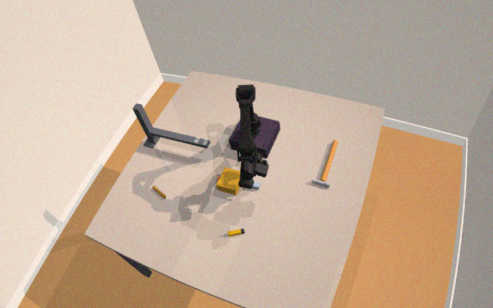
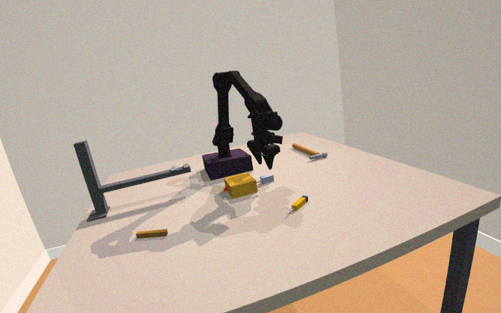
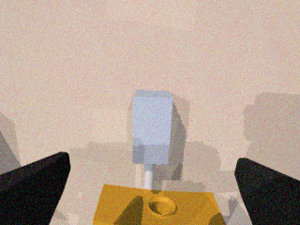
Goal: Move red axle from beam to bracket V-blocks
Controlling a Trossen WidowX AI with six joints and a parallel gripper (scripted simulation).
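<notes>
gripper (image 2: 264, 167) (image 3: 154, 167) above the pale blue handle (image 1: 256, 186) (image 2: 267, 178) (image 3: 152, 129), fingers spread wide, nothing held. red axle (image 2: 225, 189) tip pokes from yellow beam (image 1: 229, 181) (image 2: 241, 186) (image 3: 158, 192).

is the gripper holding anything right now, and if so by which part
Nothing is held: the gripper is open, its fingers apart above the pale blue block.

Top one looks steeply down over the whole table (image 1: 298, 237) (image 2: 322, 233), fairly far off. Exterior sits lower, off one corner, angled across the same tabletop. Wrist rides the arm (image 1: 245, 126) (image 2: 223, 104), peering down super close at the block (image 1: 228, 181) (image 2: 240, 185) (image 3: 127, 197) all three share.
</notes>
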